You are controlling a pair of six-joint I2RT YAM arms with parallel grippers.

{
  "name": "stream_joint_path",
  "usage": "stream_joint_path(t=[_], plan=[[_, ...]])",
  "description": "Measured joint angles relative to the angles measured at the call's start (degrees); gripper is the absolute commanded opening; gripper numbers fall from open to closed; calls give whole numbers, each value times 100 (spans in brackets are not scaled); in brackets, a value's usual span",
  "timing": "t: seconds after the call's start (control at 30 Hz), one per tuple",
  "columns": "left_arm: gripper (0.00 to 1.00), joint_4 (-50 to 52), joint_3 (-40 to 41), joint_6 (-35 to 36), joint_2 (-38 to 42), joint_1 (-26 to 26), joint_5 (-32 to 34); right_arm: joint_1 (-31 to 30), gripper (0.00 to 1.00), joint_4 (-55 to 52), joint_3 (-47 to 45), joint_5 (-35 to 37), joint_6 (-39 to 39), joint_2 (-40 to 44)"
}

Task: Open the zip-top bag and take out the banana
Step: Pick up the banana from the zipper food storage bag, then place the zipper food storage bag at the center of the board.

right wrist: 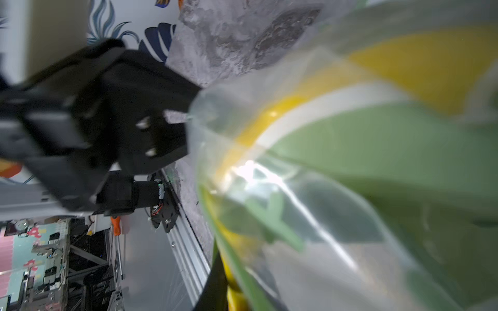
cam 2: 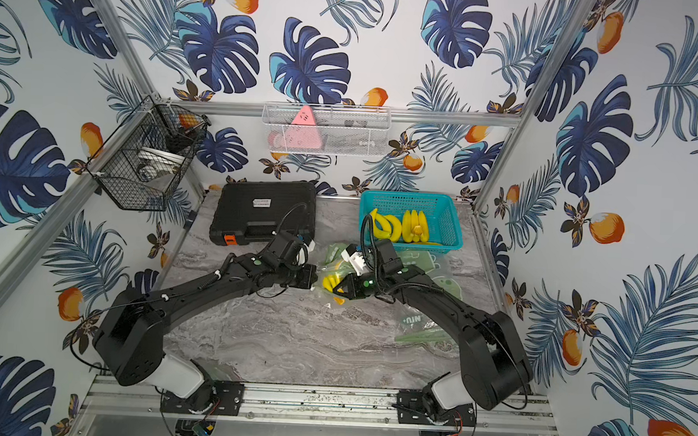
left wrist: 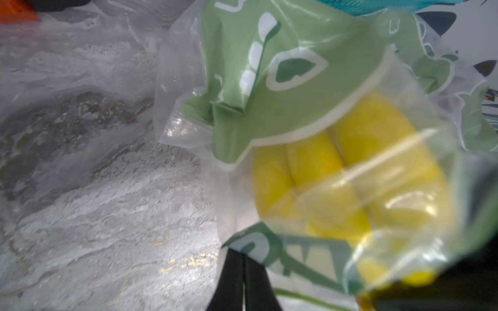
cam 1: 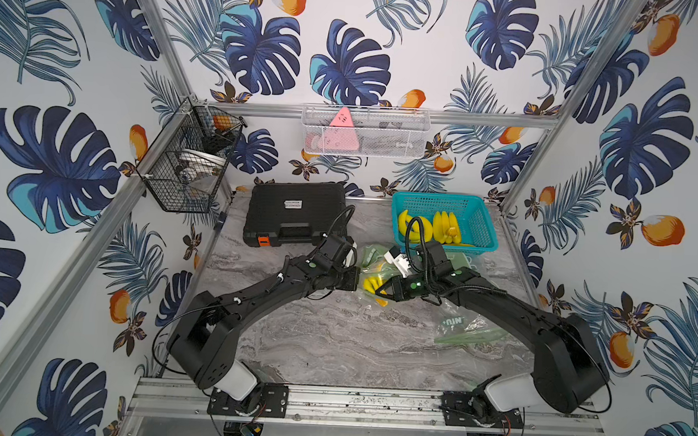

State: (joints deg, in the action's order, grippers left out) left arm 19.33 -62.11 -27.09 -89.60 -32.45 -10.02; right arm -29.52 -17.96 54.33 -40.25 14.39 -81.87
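My left gripper (cam 1: 357,277) is shut tight. Its two black fingers are pressed together on the clear edge of the zip-top bag (cam 1: 372,257). The bag is see-through with green pictures on it. It is held up above the middle of the table (cam 1: 334,340), between my two grippers. The banana (cam 1: 370,285) is inside the bag. It is a small yellow bunch, and it shows through the plastic in both top views. In my left wrist view the banana (left wrist: 336,175) lies under a green picture on the bag (left wrist: 269,94), very close to my fingers. My right gripper (cam 1: 382,292) is at the other side of the bag, right next to the yellow bunch. In my right wrist view the bag (right wrist: 377,161) fills a little more than half of what I can see, and it is blurry. I see only one black finger (right wrist: 213,282) there, touching the bag's green strip. The plastic hides the rest, so I cannot tell if this gripper is wide, narrow or holding the bag. I also cannot tell if the bag's top is open. Behind the bag stands a blue basket (cam 1: 483,216) with more yellow bananas in it. A black case (cam 1: 295,212) lies on the table near the basket, behind my left arm. One more bag (cam 1: 466,329) — clear and green too — lies flat on the table beside my right arm.
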Motion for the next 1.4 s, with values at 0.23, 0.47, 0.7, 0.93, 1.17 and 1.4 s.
stream_joint_path(t=[0.23, 0.47, 0.7, 0.93, 1.17, 1.4], plan=[[0, -551, 208, 11, 144, -258, -323, 566, 4, 232, -511, 146, 664, 566], [0, -529, 402, -44, 522, -975, -17, 527, 5, 1178, -496, 1141, 1331, 20], [0, -468, 485, -39, 249, -1023, 452, 525, 5, 1829, -348, 420, 2083, -188], [0, -470, -284, 129, -278, -302, 378, 407, 8, 315, -258, -470, 1541, 540], [0, -264, -1152, 323, -1062, -92, -380, 168, 7, -74, -407, -680, 1180, 1303], [0, -63, -1342, 369, -1663, 358, -398, 168, 3, 1182, -275, -1349, 2107, 2302]])
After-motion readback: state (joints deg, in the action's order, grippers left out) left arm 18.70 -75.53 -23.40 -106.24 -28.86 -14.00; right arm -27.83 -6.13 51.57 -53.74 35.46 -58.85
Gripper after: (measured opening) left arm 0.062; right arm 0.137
